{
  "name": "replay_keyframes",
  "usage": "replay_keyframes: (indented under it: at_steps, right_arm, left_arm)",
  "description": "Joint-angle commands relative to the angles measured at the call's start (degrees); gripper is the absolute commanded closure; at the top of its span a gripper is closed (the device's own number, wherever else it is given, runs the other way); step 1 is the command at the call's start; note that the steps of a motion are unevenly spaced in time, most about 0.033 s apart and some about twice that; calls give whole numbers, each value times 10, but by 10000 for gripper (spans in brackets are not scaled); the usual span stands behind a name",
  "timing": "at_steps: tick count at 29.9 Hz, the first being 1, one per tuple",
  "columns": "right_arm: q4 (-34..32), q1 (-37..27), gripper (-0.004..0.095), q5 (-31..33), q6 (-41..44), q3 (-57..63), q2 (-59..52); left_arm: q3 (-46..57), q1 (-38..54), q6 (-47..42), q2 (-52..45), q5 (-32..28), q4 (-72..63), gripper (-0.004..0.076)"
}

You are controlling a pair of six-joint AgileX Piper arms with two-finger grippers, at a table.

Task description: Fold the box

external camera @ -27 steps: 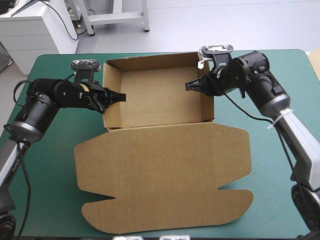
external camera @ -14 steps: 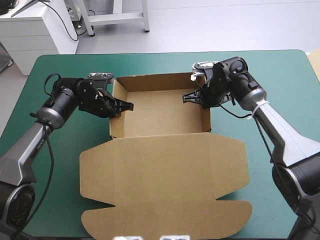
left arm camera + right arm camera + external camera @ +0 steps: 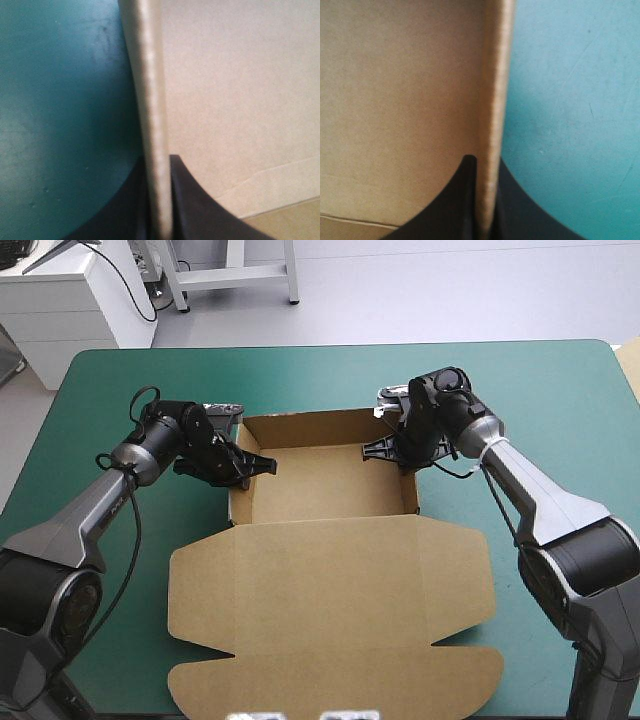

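Box (image 3: 330, 580) of brown board, standing as an open tray with its lid laid flat, on the middle of the bench (image 3: 120, 380). The tray (image 3: 325, 485) lies toward the far side. Its far wall, left wall (image 3: 238, 480) and right wall (image 3: 412, 475) stand upright. Inside it only the bare brown floor shows, along with the inner finger of each pincer. The lid (image 3: 330, 640) joins the tray's near side and spreads flat toward the near edge of the bench, wider than the tray, with rounded flaps and a notch at each side.

Left pincer (image 3: 245, 465) straddles the top of the left wall, one black finger inside the tray and one outside. In the left wrist view the left pincer (image 3: 159, 160) is all but closed, clamped on the board. The wall's edge (image 3: 152, 90) runs ahead from between the fingers in a slight bow, with teal-green cover (image 3: 60, 125) on its outer side and brown board on its inner side.

Right pincer (image 3: 385, 450) grips the right wall in the same way. In its wrist view the right pincer (image 3: 485, 160) pinches the wall's edge (image 3: 495, 75), with brown board inward and teal-green cover (image 3: 570, 100) outward.

Bench top wears one teal-green cover with rounded corners, and the box's lid reaches its near edge. Beyond the far edge lie a grey floor (image 3: 450, 290) and a white cabinet (image 3: 70, 300) off the far left corner.
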Motion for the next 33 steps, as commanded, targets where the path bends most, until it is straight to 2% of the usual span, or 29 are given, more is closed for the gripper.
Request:
replay_keyframes:
  at_steps: [1,5,7,10,13,15,18,21,28,33]
  right_arm:
    - [17,1,923,-13,-23,-16,-18]
    - [20,1,917,-7,-26,-16,-14]
    - [19,1,871,0,-33,-18,-14]
    - [9,1,695,13,-33,-22,-14]
    - [6,1,515,18,-31,-22,-14]
    - [-4,1,461,20,-31,-22,-14]
    - [-14,1,459,27,-18,-22,-14]
    - [-36,1,459,30,-12,-23,-14]
    - [-34,1,459,30,-12,-75,-15]
    - [-36,1,459,30,-16,-120,-38]
  left_arm:
    - [-12,-6,25,-10,-25,5,731]
    - [-12,-6,28,-6,-21,5,731]
    - [-12,-6,28,-6,-13,3,726]
    - [-13,-6,30,-6,6,2,678]
    - [-28,-6,42,-6,23,3,575]
    - [-44,-6,42,-6,31,2,489]
    - [-75,-6,42,-8,47,5,353]
    - [-99,-6,42,-8,57,18,268]
    - [-147,-5,42,-8,111,23,260]
    - [-216,-5,42,-8,178,62,264]
